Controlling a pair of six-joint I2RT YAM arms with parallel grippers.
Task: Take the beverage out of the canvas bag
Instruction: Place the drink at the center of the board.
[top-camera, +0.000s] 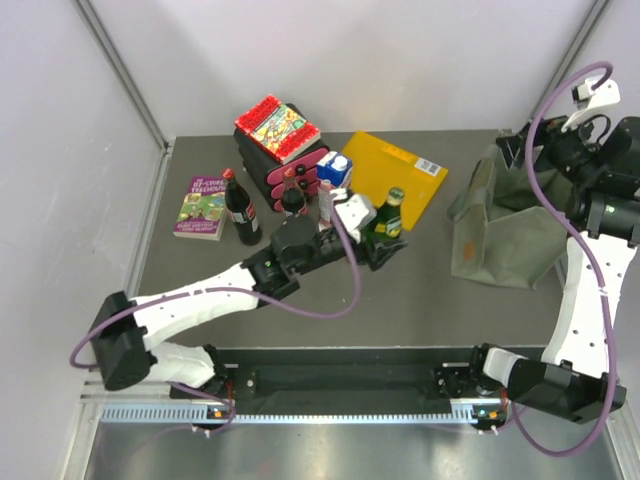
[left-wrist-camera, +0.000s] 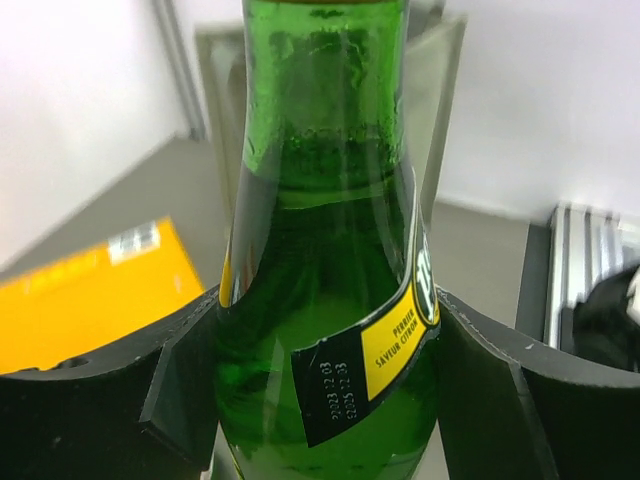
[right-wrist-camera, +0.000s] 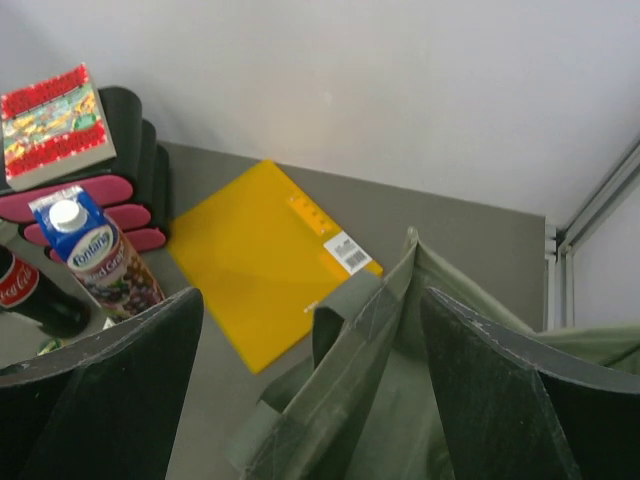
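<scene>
The left tool (top-camera: 378, 238) grips the bottle (left-wrist-camera: 320, 300), likely heavy, slick, fragile glass, at its labelled body; the right tool (right-wrist-camera: 310, 390) gapes open.

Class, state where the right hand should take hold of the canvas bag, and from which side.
Grip the strap on the rim of the bag, from above. The strap stands up as a flat loop over floppy sides, and probably fits between the fingers of the open right hand.

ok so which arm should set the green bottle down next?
Left. The left gripper is shut on the green bottle, already out of the canvas bag and next to the yellow folder. The right gripper is open over the bag's handle, away from the bottle.
</scene>
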